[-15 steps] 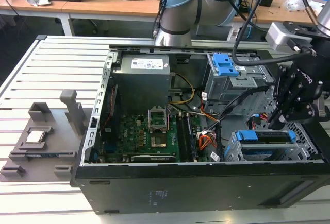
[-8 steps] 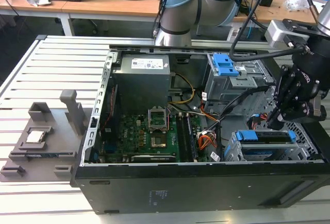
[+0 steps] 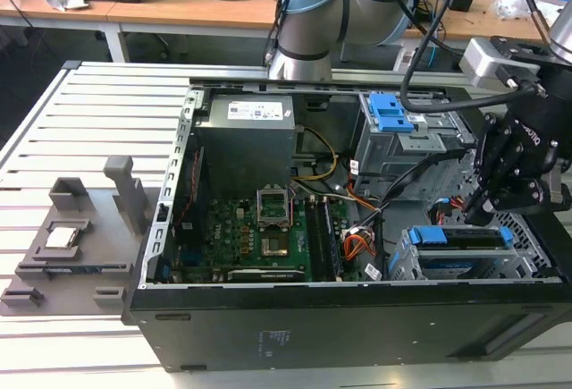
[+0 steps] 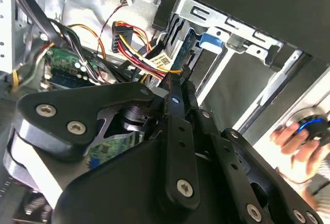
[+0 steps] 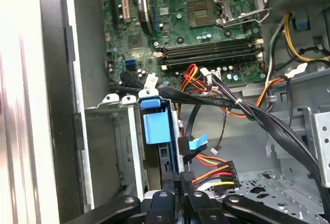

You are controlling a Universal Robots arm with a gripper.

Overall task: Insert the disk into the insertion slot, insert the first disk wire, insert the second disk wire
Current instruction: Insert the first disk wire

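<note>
Black claw [image 5: 179, 195] right up close, fingers drawn together, though whether they pinch anything I can't tell. Just beside its tips sits a black plug with red, yellow and black wires [image 5: 219, 175]. The flat metal disk in its bright blue bracket [image 5: 156, 126] sits inside the silver perforated drive bay [image 5: 131, 152]. That's the near corner, on the exterior view's right, of the open black computer case [image 3: 313, 326] on the white slatted desk [image 3: 98, 112]. Thick black cable bundles [image 5: 247, 113] cross just past the bay's edge, so it's tight in there.
</note>
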